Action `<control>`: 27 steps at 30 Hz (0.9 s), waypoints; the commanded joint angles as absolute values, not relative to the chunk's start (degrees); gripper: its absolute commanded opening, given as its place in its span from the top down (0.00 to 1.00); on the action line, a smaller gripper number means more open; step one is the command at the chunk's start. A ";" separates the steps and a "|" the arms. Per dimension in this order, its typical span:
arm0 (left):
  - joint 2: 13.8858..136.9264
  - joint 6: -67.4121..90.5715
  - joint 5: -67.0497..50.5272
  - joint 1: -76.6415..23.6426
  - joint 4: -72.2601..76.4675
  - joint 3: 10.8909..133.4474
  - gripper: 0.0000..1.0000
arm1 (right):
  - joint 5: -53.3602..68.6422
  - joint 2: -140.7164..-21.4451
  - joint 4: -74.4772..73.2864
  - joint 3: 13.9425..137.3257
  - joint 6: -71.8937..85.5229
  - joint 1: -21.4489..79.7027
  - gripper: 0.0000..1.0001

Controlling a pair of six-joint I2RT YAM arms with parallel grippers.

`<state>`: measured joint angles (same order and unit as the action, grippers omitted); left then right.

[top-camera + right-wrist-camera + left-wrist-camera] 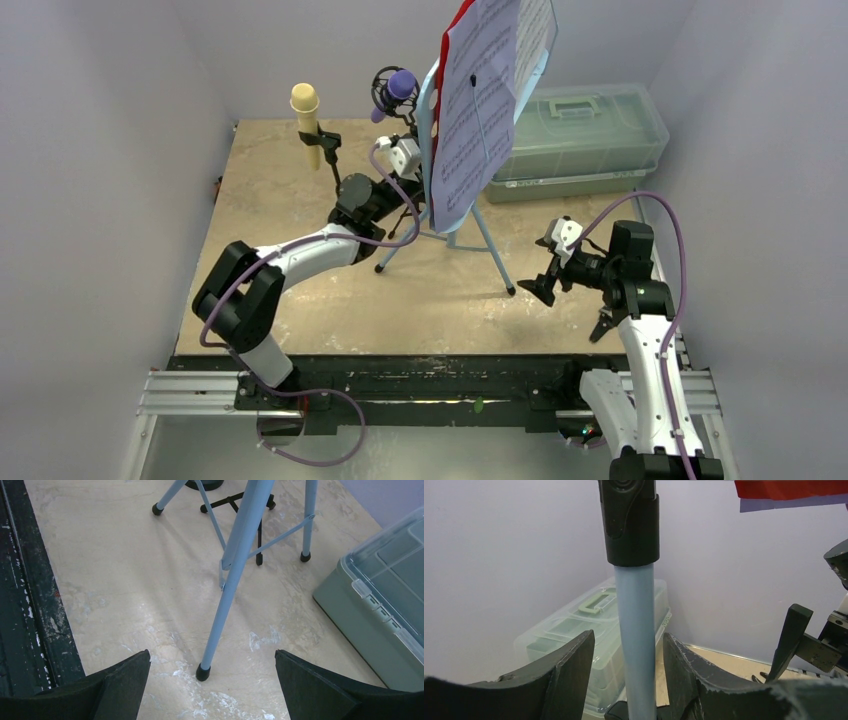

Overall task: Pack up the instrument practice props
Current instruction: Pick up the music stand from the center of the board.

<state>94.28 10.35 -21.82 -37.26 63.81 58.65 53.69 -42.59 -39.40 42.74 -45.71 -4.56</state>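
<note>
The light-blue music rest stands mid-table on tripod legs, carrying printed sheet music with a red folder behind it. My left gripper straddles the rest's pole just under a black collar. It is open, with a narrow gap on each side of the pole. My right gripper is open and hovers above and beside the nearest tripod foot without touching it. A cream microphone and a purple microphone sit upright in black holders at the back left.
A translucent grey-green box with a handle sits at the back right, close to the tripod's far leg. A black holder base stands between the tripod legs. White walls enclose the table. The black rail runs along the near edge.
</note>
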 commanded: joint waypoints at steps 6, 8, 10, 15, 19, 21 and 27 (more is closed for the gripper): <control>95.09 13.01 -26.58 -37.73 64.45 63.58 0.93 | 54.25 -41.74 -38.76 43.45 -45.98 -4.75 0.01; 94.03 13.25 -27.17 -37.76 61.12 64.47 1.00 | 54.23 -41.73 -38.67 43.42 -45.87 -4.75 0.01; 91.98 12.95 -27.33 -37.75 55.44 65.08 1.00 | 54.19 -41.68 -38.58 43.48 -45.79 -4.75 0.01; 83.53 10.93 -21.05 -37.58 42.06 63.68 1.00 | 54.31 -41.45 -38.58 43.61 -45.62 -4.74 0.01; 77.24 11.63 -15.87 -37.34 34.43 63.23 1.00 | 54.49 -41.31 -38.58 43.70 -45.53 -4.74 0.01; 75.47 12.56 -15.23 -37.10 32.20 63.37 1.00 | 54.49 -41.23 -38.58 43.68 -45.53 -4.75 0.01; 75.38 16.61 -20.73 -36.11 35.06 62.93 1.00 | 54.58 -41.22 -38.63 43.68 -45.60 -4.71 0.01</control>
<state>78.43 9.91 -19.99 -37.08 27.18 61.32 53.58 -41.85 -39.35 42.74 -45.65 -4.56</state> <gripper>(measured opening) 0.213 0.987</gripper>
